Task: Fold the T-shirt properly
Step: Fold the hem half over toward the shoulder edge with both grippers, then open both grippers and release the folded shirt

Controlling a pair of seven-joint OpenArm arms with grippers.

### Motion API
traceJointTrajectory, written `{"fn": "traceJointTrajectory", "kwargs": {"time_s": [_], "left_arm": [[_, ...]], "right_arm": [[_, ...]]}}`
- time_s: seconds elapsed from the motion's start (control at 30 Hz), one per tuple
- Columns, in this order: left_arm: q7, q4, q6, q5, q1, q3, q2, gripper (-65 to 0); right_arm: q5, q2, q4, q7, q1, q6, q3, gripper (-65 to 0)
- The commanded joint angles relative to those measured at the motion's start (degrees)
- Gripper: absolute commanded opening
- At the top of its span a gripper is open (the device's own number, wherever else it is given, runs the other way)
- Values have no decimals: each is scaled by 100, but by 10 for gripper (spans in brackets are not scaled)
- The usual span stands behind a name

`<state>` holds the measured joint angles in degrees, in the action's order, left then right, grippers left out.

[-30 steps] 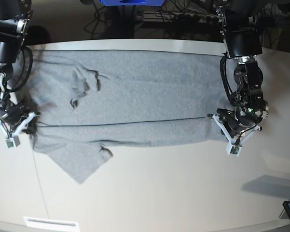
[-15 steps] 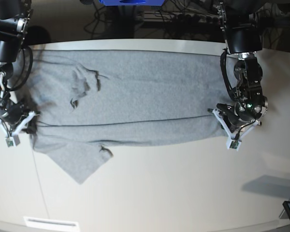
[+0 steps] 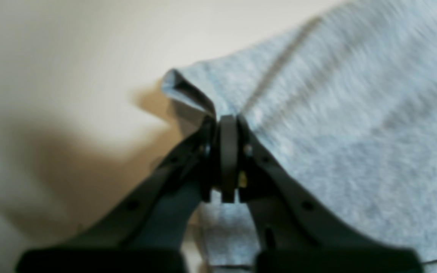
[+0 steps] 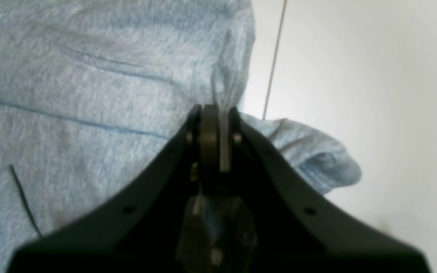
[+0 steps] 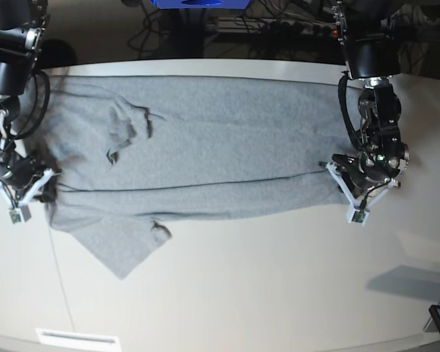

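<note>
The T-shirt (image 5: 198,154) is plain heather grey, with no print showing on the upturned side. The surface (image 5: 264,279) is a pale cream-white. Both grippers, left (image 3: 224,125) and right (image 4: 212,113), are black in the wrist views, with white parts in the base view.

White table (image 5: 279,279), dark cables (image 5: 279,29)

my arms are black, with thick round housings at the shoulders and black cables looping beside them. my left gripper (image 5: 345,192) and right gripper (image 5: 40,185) have white finger frames; up close the fingers (image 3: 264,163) are matte black, with small round screw holes.
</note>
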<state>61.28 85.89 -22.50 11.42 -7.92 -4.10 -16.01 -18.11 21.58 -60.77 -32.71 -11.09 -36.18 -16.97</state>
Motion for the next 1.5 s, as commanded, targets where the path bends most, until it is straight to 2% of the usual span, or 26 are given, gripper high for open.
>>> {"fn": "traceJointTrajectory", "kwargs": {"time_s": [0.0,0.13,0.23,0.33,0.43,0.53,0.73,1.33,1.47], "left_arm": [[-75,119,39,5,-109,-34,-65,-558],[-75,119,39,5,6,-78,-91,-460],[-75,119,39,5,32,-69,-126,-430],[-75,119,39,5,23,-78,-135,-430],[-75,119,39,5,-3,-78,-144,-430],[-75,119,39,5,-3,-78,-144,-430],[-75,119,39,5,-3,-78,-144,-430],[-84,84,39,5,-12,-78,-153,-430],[-84,110,48,14,-21,-87,-232,-430]], "right_arm": [[-5,105,-90,-48,-100,-26,-30,-599],[-5,105,-90,-74,-108,-26,-30,-599],[-5,105,-90,-83,-108,1,-30,-599],[-5,105,-90,-83,-108,10,-30,-577],[4,105,-90,-65,-108,27,-39,-493],[4,105,-90,-39,-108,256,-48,-453],[4,132,-90,-30,-108,704,-48,-451],[22,167,-1426,-399,50,748,-48,-447],[22,211,-1417,-399,41,748,-417,-447]]}}
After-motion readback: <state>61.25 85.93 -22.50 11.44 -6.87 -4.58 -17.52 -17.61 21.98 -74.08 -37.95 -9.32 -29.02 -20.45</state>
